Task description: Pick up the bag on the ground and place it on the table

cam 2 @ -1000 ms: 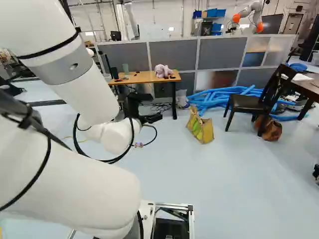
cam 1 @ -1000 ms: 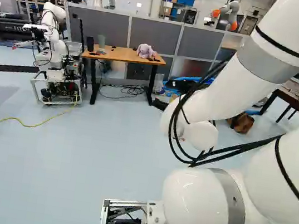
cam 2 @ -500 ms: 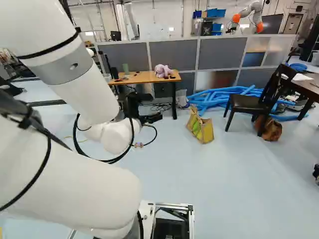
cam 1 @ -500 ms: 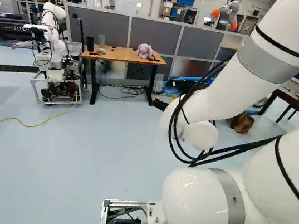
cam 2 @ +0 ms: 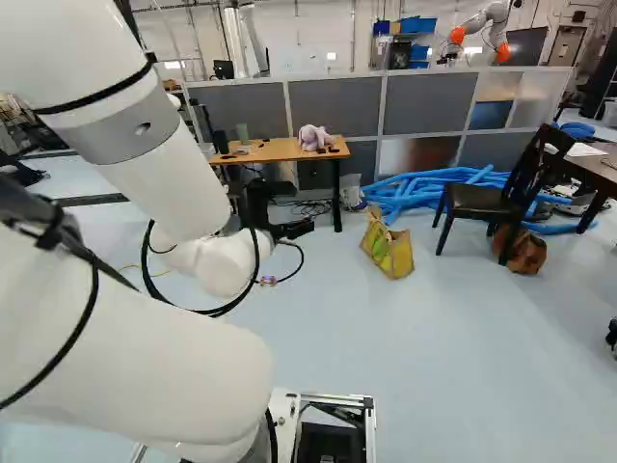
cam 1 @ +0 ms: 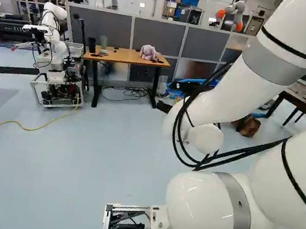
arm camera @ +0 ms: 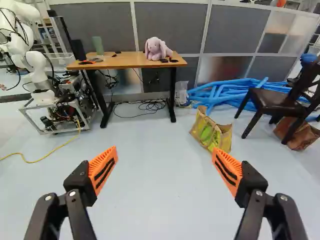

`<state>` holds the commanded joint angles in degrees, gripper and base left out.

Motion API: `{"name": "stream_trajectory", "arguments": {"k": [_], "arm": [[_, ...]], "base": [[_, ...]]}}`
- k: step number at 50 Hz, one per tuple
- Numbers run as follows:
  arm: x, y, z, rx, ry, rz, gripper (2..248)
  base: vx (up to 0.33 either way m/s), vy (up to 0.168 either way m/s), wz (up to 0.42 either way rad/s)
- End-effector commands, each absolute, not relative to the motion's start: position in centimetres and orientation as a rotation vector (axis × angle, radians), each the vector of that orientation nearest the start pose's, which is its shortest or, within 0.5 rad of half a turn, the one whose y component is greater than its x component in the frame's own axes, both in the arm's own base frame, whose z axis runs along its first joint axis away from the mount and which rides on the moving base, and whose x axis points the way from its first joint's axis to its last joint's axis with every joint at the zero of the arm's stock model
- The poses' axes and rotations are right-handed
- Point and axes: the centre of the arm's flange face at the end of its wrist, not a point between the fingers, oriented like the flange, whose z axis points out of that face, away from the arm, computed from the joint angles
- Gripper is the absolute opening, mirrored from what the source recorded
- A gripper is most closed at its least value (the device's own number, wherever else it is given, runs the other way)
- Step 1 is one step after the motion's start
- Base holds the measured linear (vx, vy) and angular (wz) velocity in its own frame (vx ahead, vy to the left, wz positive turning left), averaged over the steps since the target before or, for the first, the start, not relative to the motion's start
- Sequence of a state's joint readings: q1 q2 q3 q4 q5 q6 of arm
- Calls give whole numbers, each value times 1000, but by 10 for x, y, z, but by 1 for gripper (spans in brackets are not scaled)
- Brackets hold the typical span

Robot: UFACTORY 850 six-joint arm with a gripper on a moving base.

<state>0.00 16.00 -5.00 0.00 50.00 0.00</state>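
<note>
"Close in front of the arm, how does the pincer point(arm camera: 164, 152) stand?"

"Wide open. Its two orange pads are well apart, and it grips nothing."

"And the bag?"

"Farther on, slightly right: a yellow-and-tan bag point(cam 2: 388, 249) on the floor, leaning a little, well beyond the fingers. I take that for the one meant, though a brown bag point(cam 2: 524, 251) lies farther right, by the dark chair point(cam 2: 479, 200)."

"What's just behind the yellow one?"

"A heap of blue tubes point(arm camera: 222, 93). They could get in the way if the fingers went in too far."

"Which table, then?"

"Most likely the wooden-topped table point(arm camera: 122, 61), beyond the bag and to its left, with a plush rabbit point(arm camera: 157, 49) on top. There's a dark table point(cam 2: 586, 166) over on the right too, but I'd guess the wooden one."

"So how much is done?"

"Hardly any, I'd say. The bag is ungripped and on the floor, so everything that counts is left: getting close and low, closing on the bag, lifting it, carrying it to the far table and letting go. I'd call this the approach, with the grasp some way off"
</note>
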Motion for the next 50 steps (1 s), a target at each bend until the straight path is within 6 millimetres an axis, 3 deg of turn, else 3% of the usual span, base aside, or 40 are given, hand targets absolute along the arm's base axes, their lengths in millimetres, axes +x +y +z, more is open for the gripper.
{"name": "stream_trajectory", "arguments": {"k": [18,50], "arm": [[270,0,366,-2558,0,-1824,247],[270,0,366,-2558,0,-1824,247]], "base": [[66,-9,-1],[103,-57,-7]]}}
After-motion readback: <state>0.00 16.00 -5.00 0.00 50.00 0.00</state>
